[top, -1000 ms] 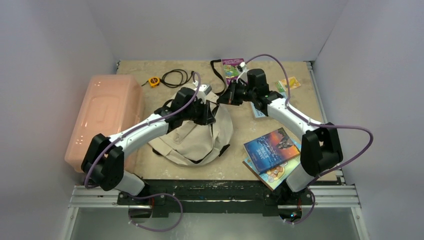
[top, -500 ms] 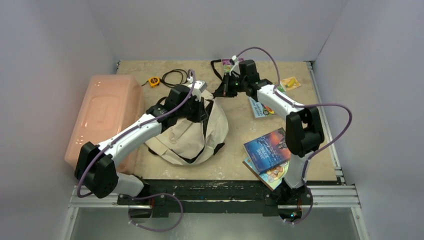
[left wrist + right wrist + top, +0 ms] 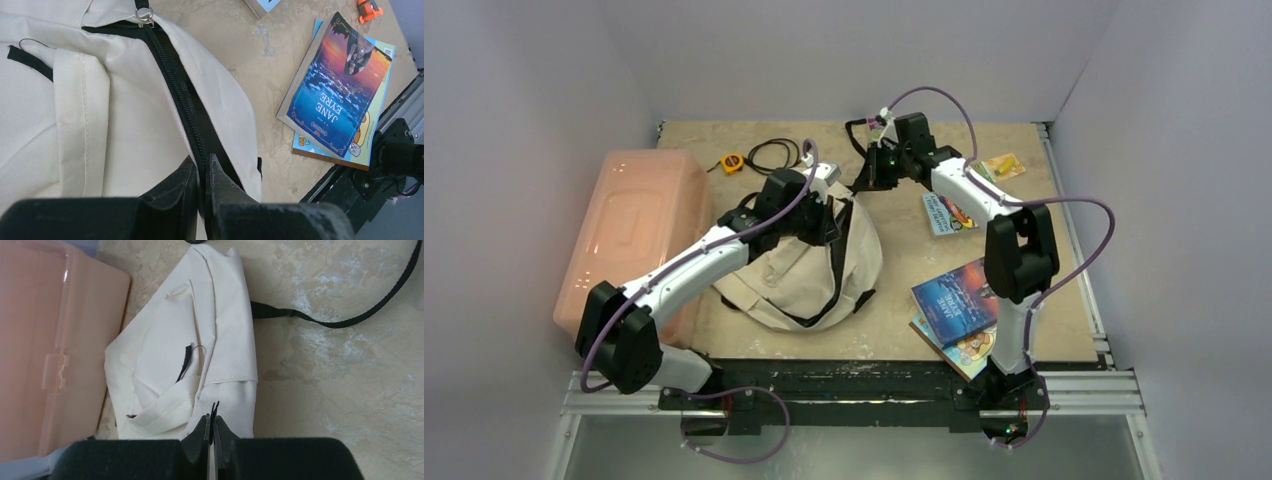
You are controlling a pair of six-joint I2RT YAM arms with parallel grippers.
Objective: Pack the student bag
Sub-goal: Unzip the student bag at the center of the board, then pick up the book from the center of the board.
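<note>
The student bag (image 3: 809, 268), beige canvas with black zipper trim, lies at the table's middle. My left gripper (image 3: 826, 215) is shut on the bag's black zipper edge; in the left wrist view (image 3: 202, 172) the zipper (image 3: 172, 80) gapes open ahead of the jaws, up to the metal slider (image 3: 145, 17). My right gripper (image 3: 864, 183) is at the bag's far end, shut on a thin black pull tab (image 3: 214, 407). The bag (image 3: 200, 350) lies below it in the right wrist view.
A pink plastic bin (image 3: 634, 230) stands left of the bag. A yellow tape measure (image 3: 733, 162) and black cable (image 3: 776, 155) lie at the back. Stacked books (image 3: 964, 295), a small book (image 3: 947, 213) and a yellow card (image 3: 1004, 165) lie on the right. A black strap (image 3: 350, 320) trails on the table.
My right gripper has moved toward the far edge with the tab, its arm folding more upright. My left gripper and the bag's top have shifted only slightly.
</note>
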